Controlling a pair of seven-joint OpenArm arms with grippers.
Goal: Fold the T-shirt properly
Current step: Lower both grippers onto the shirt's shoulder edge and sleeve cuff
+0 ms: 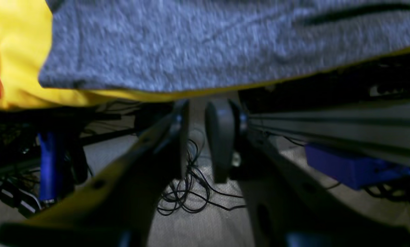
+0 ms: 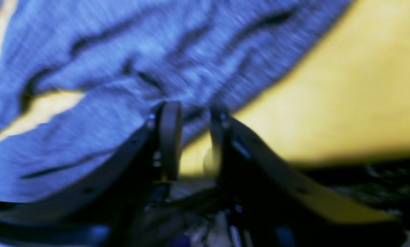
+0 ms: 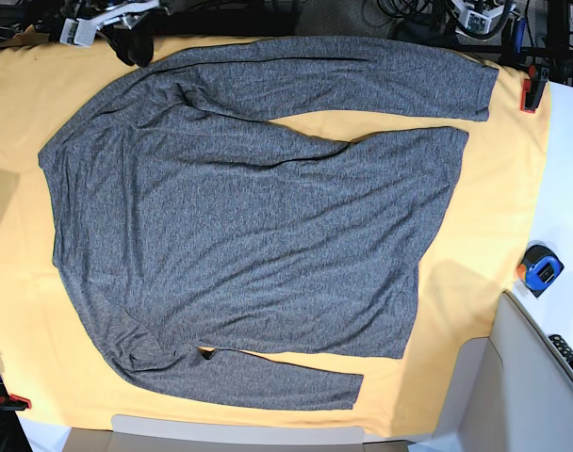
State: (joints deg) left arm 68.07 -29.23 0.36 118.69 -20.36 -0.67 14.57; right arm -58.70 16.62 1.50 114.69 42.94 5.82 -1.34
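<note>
Yellow-orange cloth (image 3: 13,188) covers the tabletop, where the T-shirt (image 3: 249,226) lies flat, soft and limp; best pinched at sleeve cuffs. Left pincer (image 1: 197,113) and right pincer (image 2: 195,115) stand parted, holding nothing.

Grey carpet floor (image 1: 205,223) strewn with black cables (image 1: 188,192) under the table.
</note>
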